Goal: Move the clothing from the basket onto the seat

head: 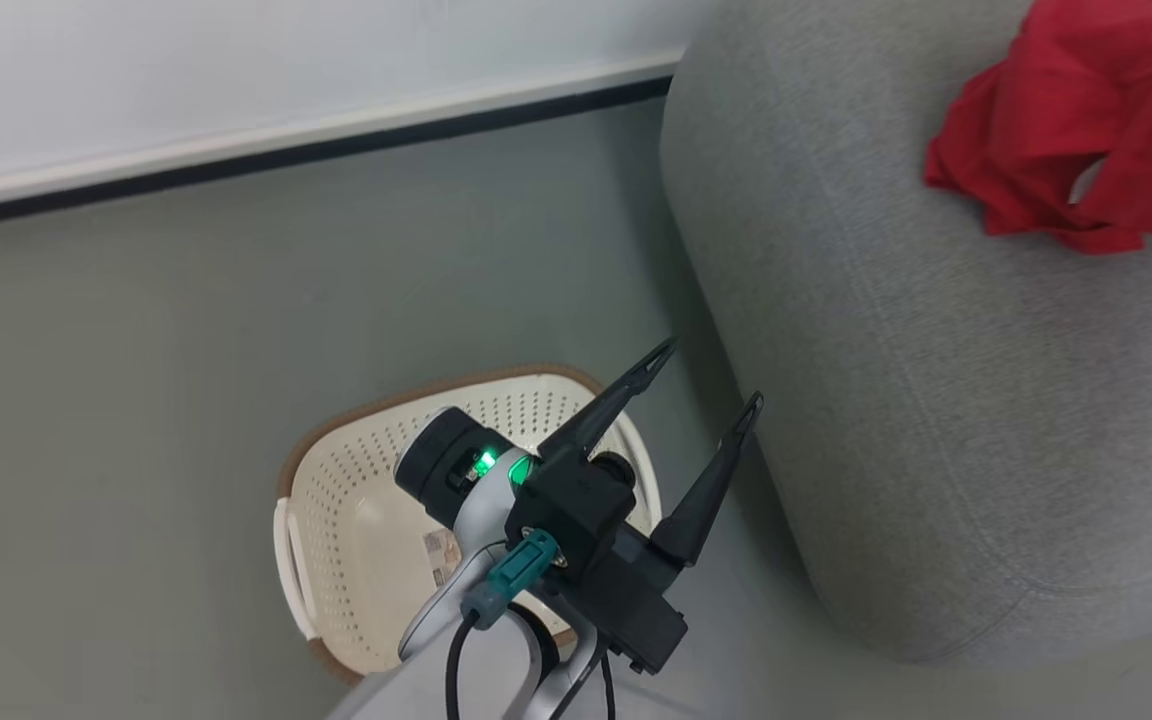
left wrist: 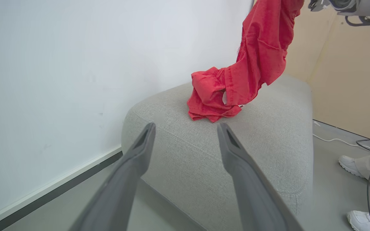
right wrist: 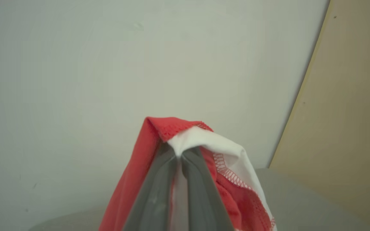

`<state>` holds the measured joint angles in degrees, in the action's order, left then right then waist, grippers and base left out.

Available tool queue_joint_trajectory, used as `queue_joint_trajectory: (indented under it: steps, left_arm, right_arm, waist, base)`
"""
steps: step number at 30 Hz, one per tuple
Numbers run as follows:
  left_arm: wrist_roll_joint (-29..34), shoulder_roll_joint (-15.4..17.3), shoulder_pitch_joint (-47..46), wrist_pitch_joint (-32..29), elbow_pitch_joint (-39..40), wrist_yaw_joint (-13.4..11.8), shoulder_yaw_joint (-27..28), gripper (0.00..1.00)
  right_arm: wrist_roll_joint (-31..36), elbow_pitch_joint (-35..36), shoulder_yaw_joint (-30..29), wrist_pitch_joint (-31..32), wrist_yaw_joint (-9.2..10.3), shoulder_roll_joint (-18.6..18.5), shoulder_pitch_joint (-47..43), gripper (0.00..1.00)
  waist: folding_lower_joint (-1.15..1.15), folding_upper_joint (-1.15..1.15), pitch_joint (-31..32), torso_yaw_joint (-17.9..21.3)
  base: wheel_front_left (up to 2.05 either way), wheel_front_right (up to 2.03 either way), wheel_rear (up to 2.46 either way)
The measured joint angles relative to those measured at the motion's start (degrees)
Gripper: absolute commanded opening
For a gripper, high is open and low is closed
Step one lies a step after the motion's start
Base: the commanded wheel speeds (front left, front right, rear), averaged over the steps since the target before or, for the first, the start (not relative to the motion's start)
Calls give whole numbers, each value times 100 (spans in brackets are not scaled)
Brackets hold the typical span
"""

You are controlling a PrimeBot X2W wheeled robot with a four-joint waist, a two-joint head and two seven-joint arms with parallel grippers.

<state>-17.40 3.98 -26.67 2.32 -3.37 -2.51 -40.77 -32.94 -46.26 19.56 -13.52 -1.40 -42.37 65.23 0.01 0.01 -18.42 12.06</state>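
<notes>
The red clothing hangs from above at the upper right, and its lower end lies bunched on the grey seat. My right gripper is shut on a red and white-trimmed fold of the clothing. In the head view the clothing rests on the seat at the top right. My left gripper stands open and holds nothing, above the cream basket and beside the seat's edge. Its own wrist view has the left gripper pointing at the seat's near corner.
A white wall with a dark baseboard runs behind the basket. A beige panel stands past the seat. A person's white shoes and loose cables are on the floor to the seat's right in the left wrist view.
</notes>
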Motion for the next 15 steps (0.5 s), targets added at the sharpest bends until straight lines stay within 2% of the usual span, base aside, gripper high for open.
queue_joint_trajectory:
  steps: [5, 10, 15]
  left_arm:
    - [97, 30, -144, -80, 148, -2, 4, 100]
    - [168, 73, -327, -123, 245, -52, 32, 100]
    - [296, 75, -531, -122, 227, -52, 84, 100]
  right_arm:
    - [38, -302, 14, -18, 194, 240, 154, 0]
    - [37, -669, 146, -18, 243, 771, 157, 0]
    - [120, -1012, 324, -20, 247, 1063, 241, 0]
  waist:
    - [0, 0, -378, -203]
    - [0, 0, -773, -354]
    - [0, 0, -1126, -461]
  base:
    - [0, 0, 0]
    - [0, 0, 0]
    - [0, 0, 0]
